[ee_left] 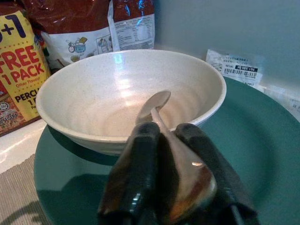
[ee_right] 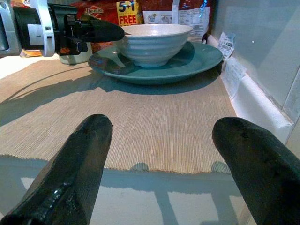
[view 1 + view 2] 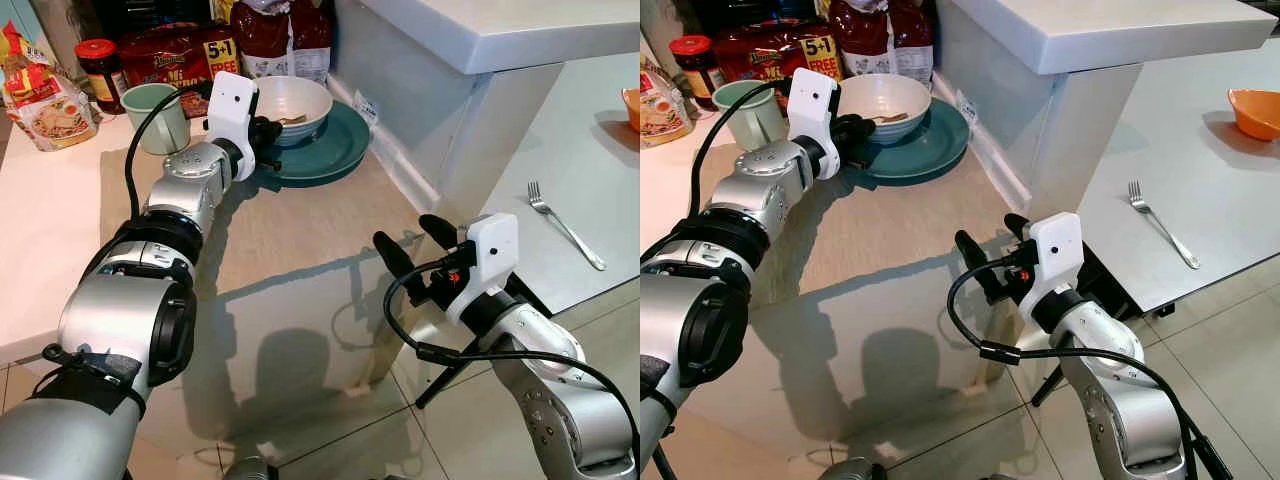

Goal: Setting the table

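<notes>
Left pincer [image 1: 164,187] pinching spoon [image 1: 161,140] at bowl [image 3: 290,105] rim — placing step; next: release, retract. Right pincer [image 2: 164,164] spread, idle off the surface [image 3: 60,200] edge

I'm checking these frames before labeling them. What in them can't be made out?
- Spoon: the left pincer is shut on its handle in the left wrist view, and the fingers hide part of the handle.
- Orange bowl: cut off by the right eye view's edge.
- Snack packs: tops cropped, small print unreadable.
- Label slips by the teal plate: text too small.
</notes>
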Tool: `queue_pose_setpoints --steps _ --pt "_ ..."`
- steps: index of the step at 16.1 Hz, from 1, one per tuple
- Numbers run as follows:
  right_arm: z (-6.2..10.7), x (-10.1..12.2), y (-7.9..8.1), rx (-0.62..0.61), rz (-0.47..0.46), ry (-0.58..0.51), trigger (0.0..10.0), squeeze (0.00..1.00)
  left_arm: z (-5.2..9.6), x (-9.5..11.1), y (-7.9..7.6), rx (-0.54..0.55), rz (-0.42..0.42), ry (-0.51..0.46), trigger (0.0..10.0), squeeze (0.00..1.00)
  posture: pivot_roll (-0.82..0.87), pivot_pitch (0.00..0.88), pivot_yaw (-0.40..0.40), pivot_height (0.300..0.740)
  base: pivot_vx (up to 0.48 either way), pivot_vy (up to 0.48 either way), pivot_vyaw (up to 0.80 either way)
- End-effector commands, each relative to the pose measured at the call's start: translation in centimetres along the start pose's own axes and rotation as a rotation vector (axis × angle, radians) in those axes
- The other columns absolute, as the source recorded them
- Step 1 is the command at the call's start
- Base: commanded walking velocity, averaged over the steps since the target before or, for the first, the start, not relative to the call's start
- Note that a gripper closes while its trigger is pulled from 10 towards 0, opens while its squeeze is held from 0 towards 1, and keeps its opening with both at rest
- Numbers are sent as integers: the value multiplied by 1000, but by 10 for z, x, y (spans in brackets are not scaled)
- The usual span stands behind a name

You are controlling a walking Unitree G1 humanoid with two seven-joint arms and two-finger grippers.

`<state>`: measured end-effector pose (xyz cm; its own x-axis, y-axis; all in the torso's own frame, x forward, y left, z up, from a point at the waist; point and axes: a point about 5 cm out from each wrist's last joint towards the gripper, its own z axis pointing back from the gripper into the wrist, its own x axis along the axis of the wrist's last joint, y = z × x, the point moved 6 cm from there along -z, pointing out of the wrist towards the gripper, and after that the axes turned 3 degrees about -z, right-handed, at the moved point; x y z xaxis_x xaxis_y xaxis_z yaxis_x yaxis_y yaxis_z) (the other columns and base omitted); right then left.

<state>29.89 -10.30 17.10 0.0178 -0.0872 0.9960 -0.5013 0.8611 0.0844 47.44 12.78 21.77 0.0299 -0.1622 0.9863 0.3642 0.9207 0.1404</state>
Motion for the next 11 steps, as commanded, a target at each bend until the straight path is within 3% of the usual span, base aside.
queue_pose_setpoints --steps 1,11 --pt "1 2 2 9 5 -5 10000 0 -2 15 0 -8 -25 -26 0 0 3 50 -2 740 0 0 0" --pt "2 2 2 2 9 -6 10000 0 0 28 6 5 10 -100 0 0 9 53 7 740 0 0 0"
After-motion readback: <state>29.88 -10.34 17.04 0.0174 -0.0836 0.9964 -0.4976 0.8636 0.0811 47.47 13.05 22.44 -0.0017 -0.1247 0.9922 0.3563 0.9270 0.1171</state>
